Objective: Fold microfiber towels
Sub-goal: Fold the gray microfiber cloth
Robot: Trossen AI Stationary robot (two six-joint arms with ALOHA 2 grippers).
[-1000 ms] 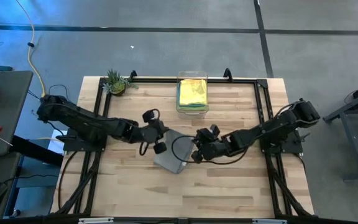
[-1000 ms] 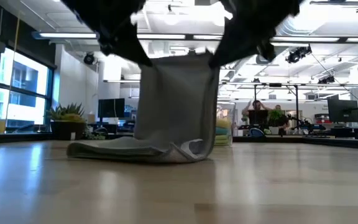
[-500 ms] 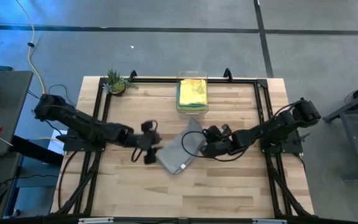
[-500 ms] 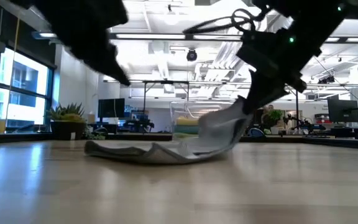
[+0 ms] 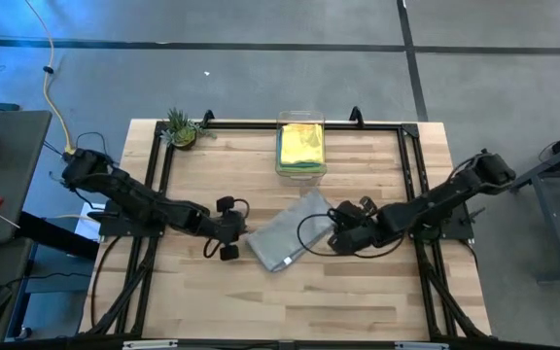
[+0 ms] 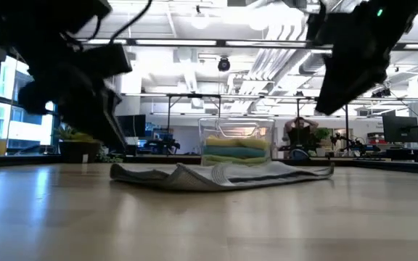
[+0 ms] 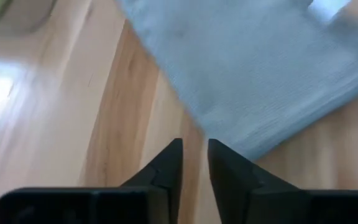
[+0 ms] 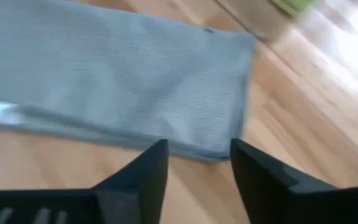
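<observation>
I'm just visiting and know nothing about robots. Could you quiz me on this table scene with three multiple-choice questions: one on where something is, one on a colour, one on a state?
1. Where is the clear bin?
A. Far edge, middle
B. Near left corner
C. Under the towel

2. What colour is the towel between the arms?
A. Orange
B. Grey
C. Teal

3. What is the right hand doing?
A. Gripping the towel
B. Open, holding nothing
C. Reaching inside the bin

Answers: A, the high view shows it at the far edge; B, it looks grey in every view; B, only bare wood shows between its fingers.

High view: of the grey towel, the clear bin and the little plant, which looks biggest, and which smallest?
1. Grey towel, lying flat mid-table.
2. Clear bin, holding folded cloths; not far behind the towel.
3. Plant, clearly smallest.
</observation>
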